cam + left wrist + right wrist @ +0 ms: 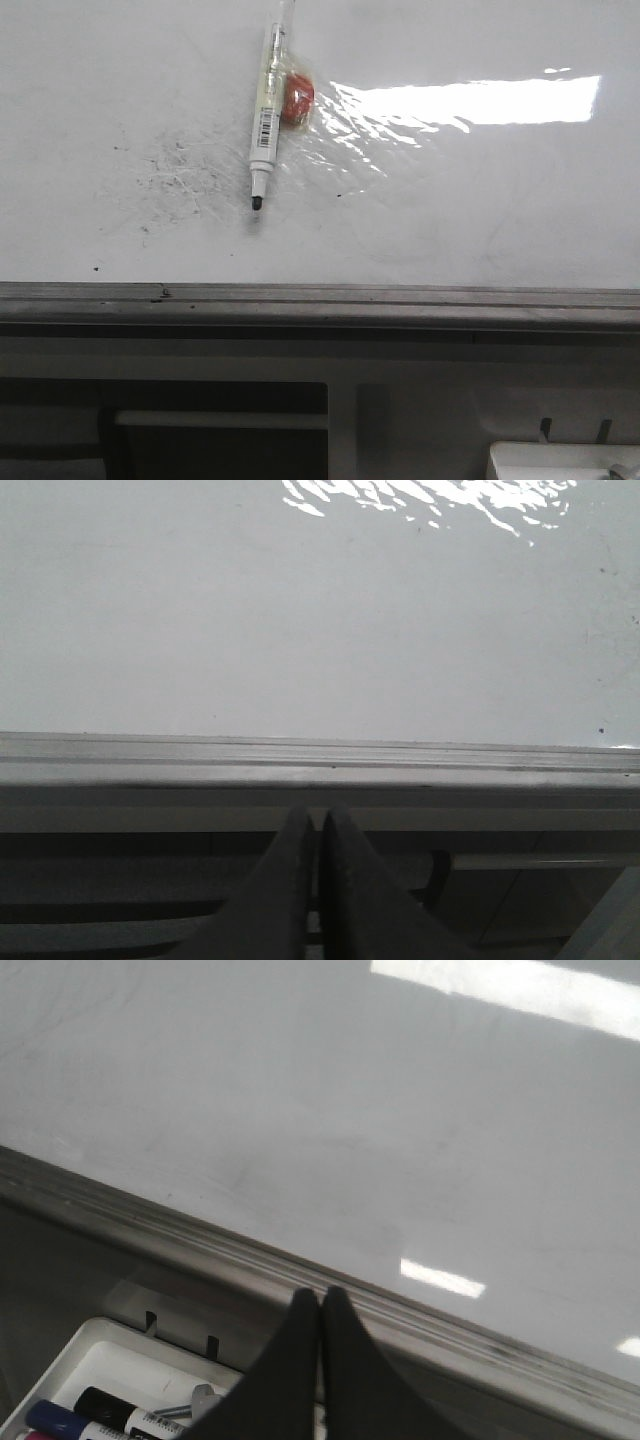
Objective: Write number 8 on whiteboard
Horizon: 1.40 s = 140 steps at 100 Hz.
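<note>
Your whiteboard (480,210) carries only grey smudges (170,180); no 8 is drawn. An uncapped marker (265,120) lies on it. Left gripper (318,825) and right gripper (320,1305) jaws are together, empty.

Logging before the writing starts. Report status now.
Left claw shut, empty, below the rail. Right claw shut, empty, over the marker tray. Whiteboard shows no 8, only grey smudges. Uncapped marker lies on the board, untouched.
</note>
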### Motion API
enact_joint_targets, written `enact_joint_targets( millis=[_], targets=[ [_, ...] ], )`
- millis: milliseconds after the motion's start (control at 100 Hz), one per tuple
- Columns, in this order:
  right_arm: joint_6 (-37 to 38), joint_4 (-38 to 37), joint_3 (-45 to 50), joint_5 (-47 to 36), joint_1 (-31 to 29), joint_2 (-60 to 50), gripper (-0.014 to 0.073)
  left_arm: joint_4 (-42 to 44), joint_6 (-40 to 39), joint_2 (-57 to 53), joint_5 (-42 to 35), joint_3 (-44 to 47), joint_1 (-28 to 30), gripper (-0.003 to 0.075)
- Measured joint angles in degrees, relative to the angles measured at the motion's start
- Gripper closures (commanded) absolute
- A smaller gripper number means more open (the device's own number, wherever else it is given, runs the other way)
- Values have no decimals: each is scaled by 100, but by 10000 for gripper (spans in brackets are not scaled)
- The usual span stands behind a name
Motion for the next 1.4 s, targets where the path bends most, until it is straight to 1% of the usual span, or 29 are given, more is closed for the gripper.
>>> enact_joint_targets(
  millis=[1051,1161,1211,1291,1401],
  targets=[
    [0,0,0,0,0,0,657,0,0,0,0,0,0,741],
    [0,0,0,0,0,0,657,101,0,0,0,0,0,741],
    [0,-66,0,0,0,0,657,114,0,0,0,0,0,741],
    [0,-419,0,-26,0,0,657,137,0,0,0,0,0,741],
    [0,-786,0,-392,0,0,657,150,0,0,-23,0,0,741]
  ],
)
